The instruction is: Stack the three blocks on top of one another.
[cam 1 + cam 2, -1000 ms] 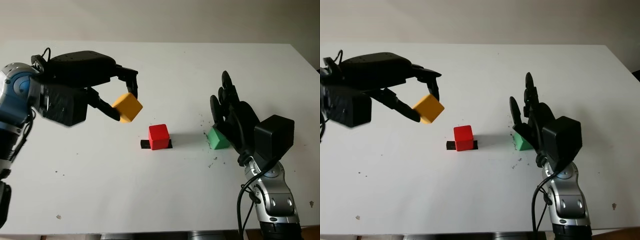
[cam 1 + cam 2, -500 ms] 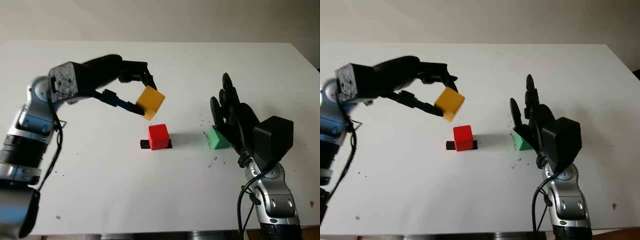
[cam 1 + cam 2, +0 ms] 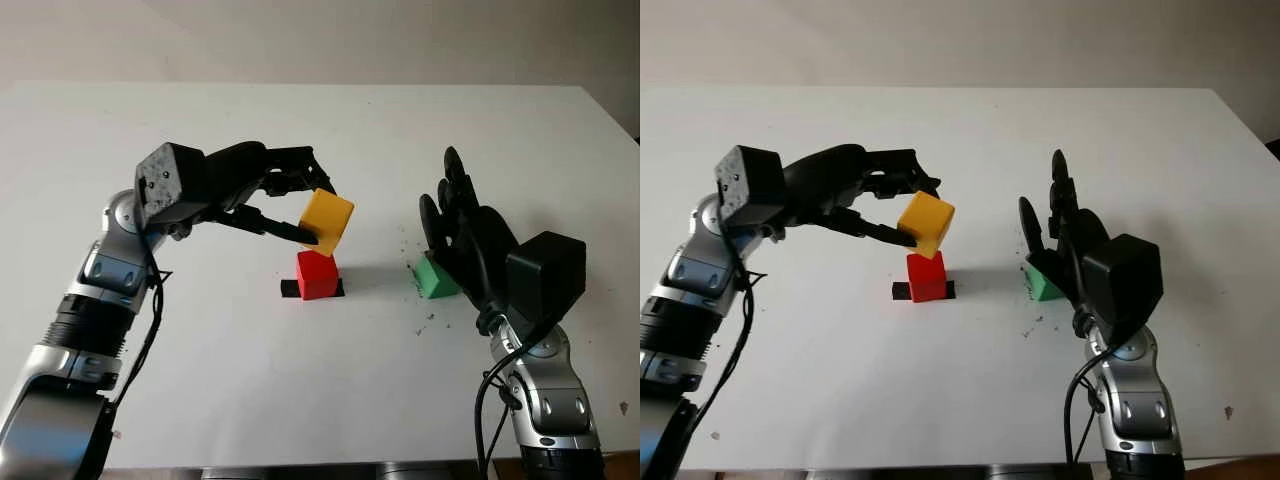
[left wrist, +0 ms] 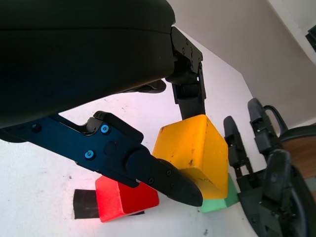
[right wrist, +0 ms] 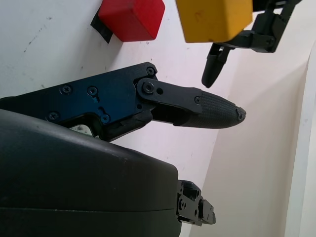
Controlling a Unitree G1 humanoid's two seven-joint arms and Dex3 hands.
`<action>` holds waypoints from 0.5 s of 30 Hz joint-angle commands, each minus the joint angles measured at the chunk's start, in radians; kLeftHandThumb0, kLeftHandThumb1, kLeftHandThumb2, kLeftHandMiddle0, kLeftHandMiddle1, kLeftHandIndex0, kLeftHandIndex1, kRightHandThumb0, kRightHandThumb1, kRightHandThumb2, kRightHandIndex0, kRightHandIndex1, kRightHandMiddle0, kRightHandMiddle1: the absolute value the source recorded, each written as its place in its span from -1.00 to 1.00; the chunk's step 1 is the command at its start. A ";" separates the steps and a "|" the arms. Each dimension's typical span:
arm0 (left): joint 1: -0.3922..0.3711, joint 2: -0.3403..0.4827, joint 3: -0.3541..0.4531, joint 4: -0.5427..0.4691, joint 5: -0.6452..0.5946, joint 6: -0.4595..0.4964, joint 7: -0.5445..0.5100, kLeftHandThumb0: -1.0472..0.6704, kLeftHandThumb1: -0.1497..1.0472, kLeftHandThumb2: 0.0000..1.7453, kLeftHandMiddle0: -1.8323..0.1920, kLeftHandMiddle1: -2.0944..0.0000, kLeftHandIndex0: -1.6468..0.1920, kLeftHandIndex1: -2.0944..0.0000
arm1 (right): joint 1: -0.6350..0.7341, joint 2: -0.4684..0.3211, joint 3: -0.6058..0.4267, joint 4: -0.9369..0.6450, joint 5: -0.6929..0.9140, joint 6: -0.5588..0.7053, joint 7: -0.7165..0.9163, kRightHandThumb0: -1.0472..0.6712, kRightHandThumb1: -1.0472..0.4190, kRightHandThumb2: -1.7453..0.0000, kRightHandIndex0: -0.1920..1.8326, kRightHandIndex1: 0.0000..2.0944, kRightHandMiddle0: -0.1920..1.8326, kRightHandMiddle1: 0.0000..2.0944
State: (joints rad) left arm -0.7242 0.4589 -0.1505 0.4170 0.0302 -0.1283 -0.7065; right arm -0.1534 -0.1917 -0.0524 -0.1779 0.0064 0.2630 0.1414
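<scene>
Left hand (image 3: 300,205) clamped on the yellow block (image 3: 327,222), pinched between fingers (image 4: 190,89) above and a lower finger under its near face. Block held tilted, one corner down, hanging just above the red block (image 3: 317,274) at centre frame in the head views, nearly touching its top edge but not seated. Red block sitting on a small black patch (image 3: 288,289) on the white table (image 3: 250,370). Green block (image 3: 434,278) lying to the right of centre, well apart from the red one, partly hidden behind the right hand (image 3: 462,225).

Right hand open, held level above the table just beside the green block at centre right, holding nothing.

Step in hand, by the look of it: placing the first block of the stack, yellow onto red. Roughly a third of the way along at best, with nothing yet stacked and green untouched.

Next move calls for levelling the yellow block so its underside faces flat to the red top, then centring it, since in the left eye view it sits a little right of the red block's middle. After that, a short straight descent until the faces meet, and only then a release. Risk of letting go while tilted: likely to slide off or nudge the red block off its patch.
</scene>
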 commanded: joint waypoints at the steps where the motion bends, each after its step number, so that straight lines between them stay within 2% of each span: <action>1: -0.006 -0.015 -0.005 0.024 0.013 -0.031 0.012 -0.36 0.91 -0.94 0.52 0.95 0.40 -0.46 | -0.007 -0.006 -0.006 -0.026 -0.001 0.008 -0.005 -0.60 -1.00 0.32 -1.00 -1.00 -1.00 -1.00; 15: -0.023 -0.039 -0.029 0.074 0.082 -0.053 0.029 -0.35 0.86 -0.94 0.51 0.94 0.31 -0.38 | -0.001 -0.009 -0.015 -0.037 0.011 0.004 0.001 -0.57 -1.00 0.31 -1.00 -1.00 -1.00 -1.00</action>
State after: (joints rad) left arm -0.7251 0.4221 -0.1793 0.4865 0.1108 -0.1694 -0.6797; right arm -0.1532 -0.1918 -0.0591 -0.1979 0.0133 0.2660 0.1411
